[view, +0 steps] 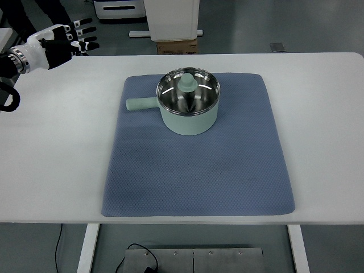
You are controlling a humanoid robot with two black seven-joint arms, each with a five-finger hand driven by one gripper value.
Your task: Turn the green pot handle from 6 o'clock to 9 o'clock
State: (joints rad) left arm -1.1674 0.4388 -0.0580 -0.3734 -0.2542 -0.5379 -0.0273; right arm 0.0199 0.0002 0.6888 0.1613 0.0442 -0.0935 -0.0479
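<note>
From my remote station I note the fingers (85,35) of the left hand (57,38) spread and holding nothing, hovering over the far left corner of the desk (51,170), well apart from the work. The right hand is not in view. The green pot (188,103) stands upright on the far half of the blue mat (196,170), lid knob (188,82) centred, its handle (141,104) pointing to the picture's left, which I read as 9 o'clock. My judgement: the rotation appears complete and the hand is clear of it. The next move calls only for confirming alignment, without nudging the pot.
</note>
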